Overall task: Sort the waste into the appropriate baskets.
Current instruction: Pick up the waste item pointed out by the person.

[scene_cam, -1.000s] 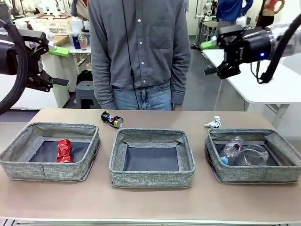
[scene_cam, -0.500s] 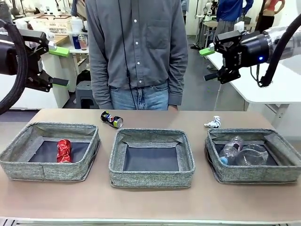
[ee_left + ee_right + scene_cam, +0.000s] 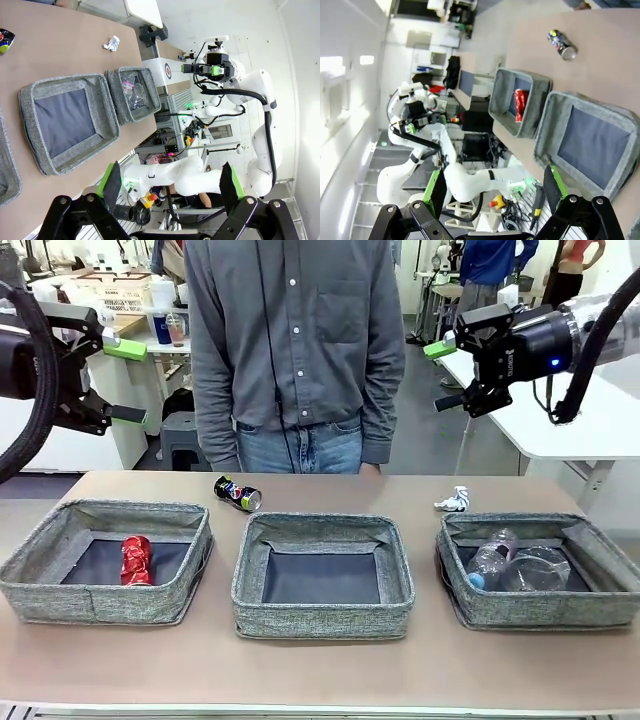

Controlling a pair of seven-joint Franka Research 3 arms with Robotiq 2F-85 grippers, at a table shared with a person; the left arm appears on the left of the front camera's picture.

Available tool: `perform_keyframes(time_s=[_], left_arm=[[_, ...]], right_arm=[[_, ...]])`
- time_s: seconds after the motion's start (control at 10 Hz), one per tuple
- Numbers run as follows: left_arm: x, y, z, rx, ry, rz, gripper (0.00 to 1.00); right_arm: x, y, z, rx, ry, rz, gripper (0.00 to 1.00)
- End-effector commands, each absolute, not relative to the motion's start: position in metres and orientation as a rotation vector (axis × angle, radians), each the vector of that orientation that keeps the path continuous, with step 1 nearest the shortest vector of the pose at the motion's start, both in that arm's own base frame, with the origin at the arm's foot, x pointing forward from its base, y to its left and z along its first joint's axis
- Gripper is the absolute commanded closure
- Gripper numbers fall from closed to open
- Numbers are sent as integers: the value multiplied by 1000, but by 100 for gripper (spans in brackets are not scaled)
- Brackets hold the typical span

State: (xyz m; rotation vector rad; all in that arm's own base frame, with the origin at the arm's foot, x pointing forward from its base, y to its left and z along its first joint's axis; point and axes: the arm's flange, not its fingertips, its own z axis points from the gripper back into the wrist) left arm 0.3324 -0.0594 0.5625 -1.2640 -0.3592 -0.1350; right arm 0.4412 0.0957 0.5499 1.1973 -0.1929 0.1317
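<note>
The left gripper and right gripper are held wide and empty, high over the table. Unsorted at its far edge lie the black can and what looks like a wrapper. A descent onto the can is called for next, bound for the left basket beside the red can

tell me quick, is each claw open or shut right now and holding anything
Left claw: open, holding nothing, raised in the air.
Right claw: open, holding nothing, raised in the air.
</note>
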Motion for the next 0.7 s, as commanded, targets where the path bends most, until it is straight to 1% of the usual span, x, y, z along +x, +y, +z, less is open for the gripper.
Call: perform_keyframes(time_s=[0.0,0.6], left_arm=[[331,-60,566,-1273,-353,-131,0],[331,-60,566,-1273,-353,-131,0]], right_arm=[[443,96,557,1184,-188,117,0],[443,96,557,1184,-188,117,0]])
